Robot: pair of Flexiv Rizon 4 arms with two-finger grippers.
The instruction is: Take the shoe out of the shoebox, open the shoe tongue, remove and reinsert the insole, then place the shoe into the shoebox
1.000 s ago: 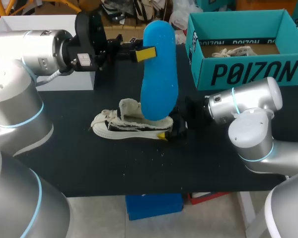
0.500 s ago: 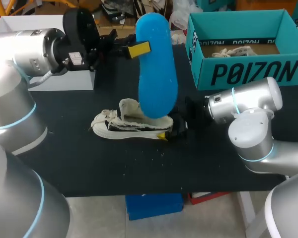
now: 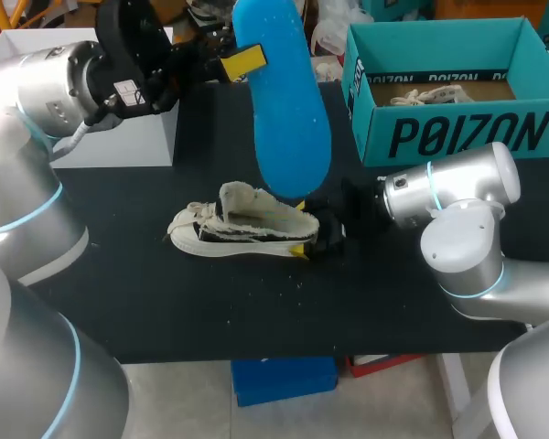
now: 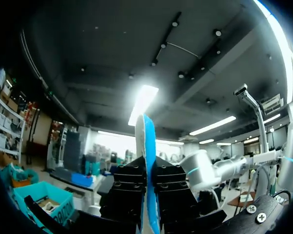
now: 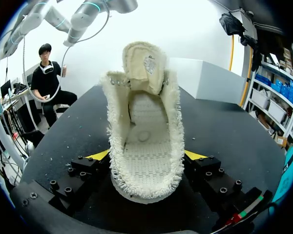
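Head view: left end effector (image 3: 245, 60) grips insole (image 3: 288, 119), right end effector (image 3: 315, 232) clamps shoe (image 3: 238, 224).

Insole (image 3: 284, 110) higher, clear of shoe (image 3: 247, 227)

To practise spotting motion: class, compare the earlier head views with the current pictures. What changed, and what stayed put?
The left gripper, shut on the blue insole, rose and drew back toward its own side, lifting the insole's lower end farther away from the shoe. The right gripper stayed clamped on the shoe's heel; shoe and shoebox did not move.
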